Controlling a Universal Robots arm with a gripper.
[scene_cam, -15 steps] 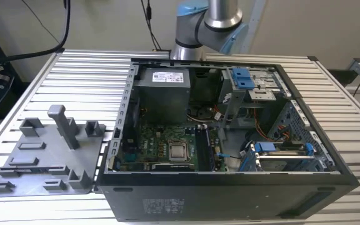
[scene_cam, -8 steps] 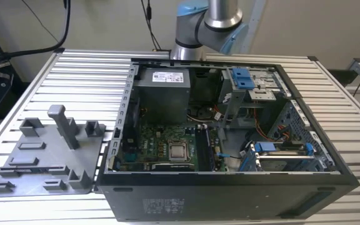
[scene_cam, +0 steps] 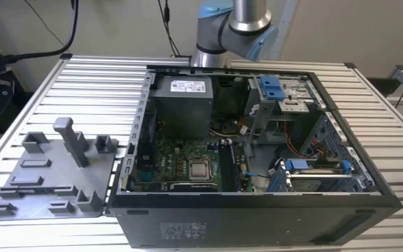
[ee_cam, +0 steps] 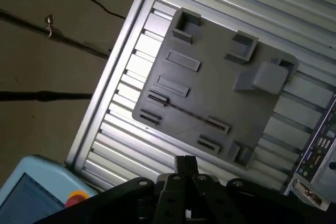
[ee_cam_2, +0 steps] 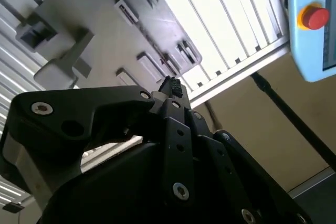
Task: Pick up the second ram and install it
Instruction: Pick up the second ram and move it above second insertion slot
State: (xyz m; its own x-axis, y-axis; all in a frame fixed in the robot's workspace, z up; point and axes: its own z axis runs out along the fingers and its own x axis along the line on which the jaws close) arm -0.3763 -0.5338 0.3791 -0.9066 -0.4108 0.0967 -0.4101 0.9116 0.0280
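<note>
Matt grey plastic tray (scene_cam: 54,169), ribbed shiny metal table (scene_cam: 96,89), matt black hand (ee_cam: 185,163)

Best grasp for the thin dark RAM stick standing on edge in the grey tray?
Pinch the thin dark memory stick at mid-length across its two flat faces, coming straight down. It appears to stand on its long edge on the grey plastic tray, ends seated in small holders, leaving the top edge between them free.
</note>
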